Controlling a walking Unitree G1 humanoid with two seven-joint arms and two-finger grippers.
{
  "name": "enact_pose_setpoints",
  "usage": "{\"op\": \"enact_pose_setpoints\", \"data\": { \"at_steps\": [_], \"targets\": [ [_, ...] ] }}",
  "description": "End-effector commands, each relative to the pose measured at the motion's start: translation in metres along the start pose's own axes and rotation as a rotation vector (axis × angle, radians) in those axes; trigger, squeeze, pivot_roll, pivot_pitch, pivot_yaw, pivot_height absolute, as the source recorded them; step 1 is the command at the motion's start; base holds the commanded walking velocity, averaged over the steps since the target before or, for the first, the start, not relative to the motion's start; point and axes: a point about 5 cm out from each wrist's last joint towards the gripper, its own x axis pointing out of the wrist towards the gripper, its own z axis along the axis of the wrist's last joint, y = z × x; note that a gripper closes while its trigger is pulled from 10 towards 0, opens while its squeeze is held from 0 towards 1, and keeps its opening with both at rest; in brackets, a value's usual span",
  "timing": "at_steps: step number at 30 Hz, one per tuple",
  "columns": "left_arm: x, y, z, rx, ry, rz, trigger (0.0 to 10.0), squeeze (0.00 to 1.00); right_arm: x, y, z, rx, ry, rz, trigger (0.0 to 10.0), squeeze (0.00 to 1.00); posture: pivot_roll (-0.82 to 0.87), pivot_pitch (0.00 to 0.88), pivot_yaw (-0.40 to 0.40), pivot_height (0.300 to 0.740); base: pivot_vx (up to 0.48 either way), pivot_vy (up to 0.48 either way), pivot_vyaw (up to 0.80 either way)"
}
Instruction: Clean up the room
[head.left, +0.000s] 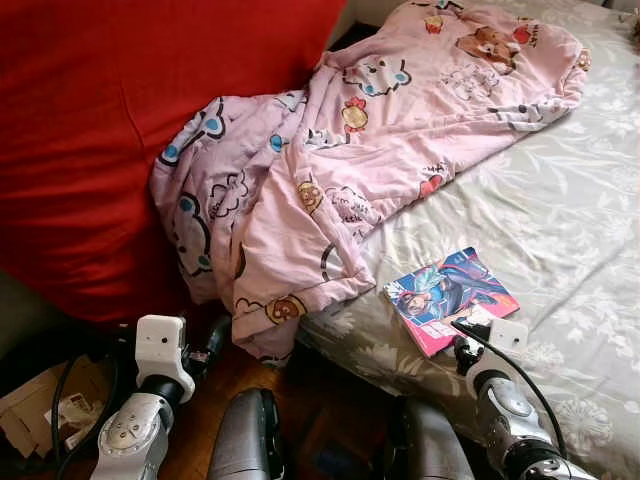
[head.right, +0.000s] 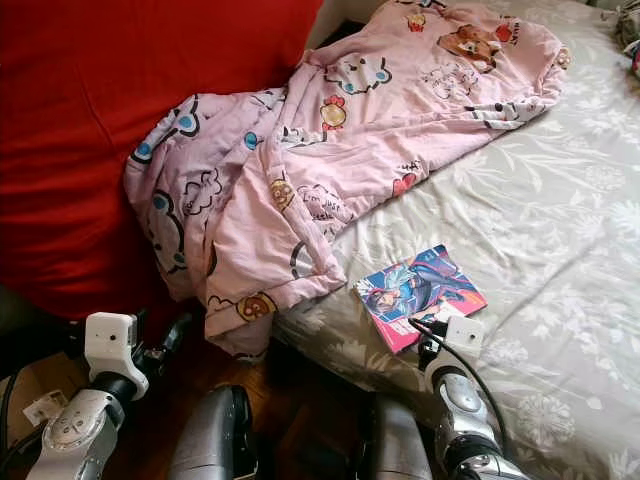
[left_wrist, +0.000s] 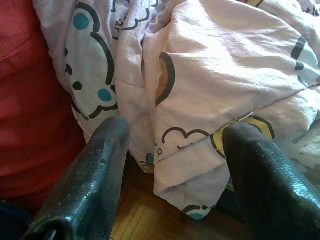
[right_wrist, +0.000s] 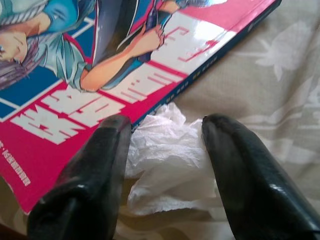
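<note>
We read the scene from bed (head.left: 580, 200) down to the scrap at stake. A pink cartoon blanket (head.left: 350, 150) spills off the bed's near edge toward the wood floor, beside a red cushion (head.left: 90, 120). A comic book (head.left: 450, 295) lies flat on the bedsheet, close to that edge. A crumpled white tissue (right_wrist: 165, 165) touches the book's near long edge, directly ahead of the right gripper (right_wrist: 165, 170), whose 2 fingers stand spread on either side of it, nothing pinched yet. This arm reaches forward, low over the mattress. The left gripper (left_wrist: 172, 165), likewise spread, faces the blanket's hanging fold and is farther from the tissue.
</note>
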Motion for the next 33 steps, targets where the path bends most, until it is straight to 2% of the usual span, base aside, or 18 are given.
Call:
{"op": "enact_pose_setpoints", "data": {
  "at_steps": [1, 15, 28, 33],
  "targets": [
    [-0.0045, 0.0007, -0.0045, 0.014, 0.033, -0.006, 10.0, 0.0, -0.0031, -0.0035, -0.014, 0.01, 0.062, -0.02, 0.0, 0.0, 0.1, 0.259, 0.019, 0.609, 0.0, 0.0, 0.0],
    [-0.0044, -0.0001, -0.0042, 0.004, 0.044, -0.012, 10.0, 0.0, -0.0054, -0.0036, -0.0233, -0.01, 0.109, -0.032, 0.0, 0.0, 0.1, 0.259, 0.026, 0.609, 0.0, 0.0, 0.0],
    [-0.0025, -0.0002, -0.0051, 0.006, 0.049, -0.007, 10.0, 0.0, -0.0042, 0.0004, -0.0197, 0.003, 0.092, -0.021, 0.0, 0.0, 0.1, 0.242, 0.024, 0.609, 0.0, 0.0, 0.0],
    [0.0027, -0.0015, -0.0108, -0.003, 0.053, 0.004, 10.0, 0.0, -0.0048, 0.0025, -0.0193, 0.014, 0.067, -0.009, 0.0, 0.0, 0.09, 0.203, 0.005, 0.609, 0.0, 0.0, 0.0]
  ]
}}
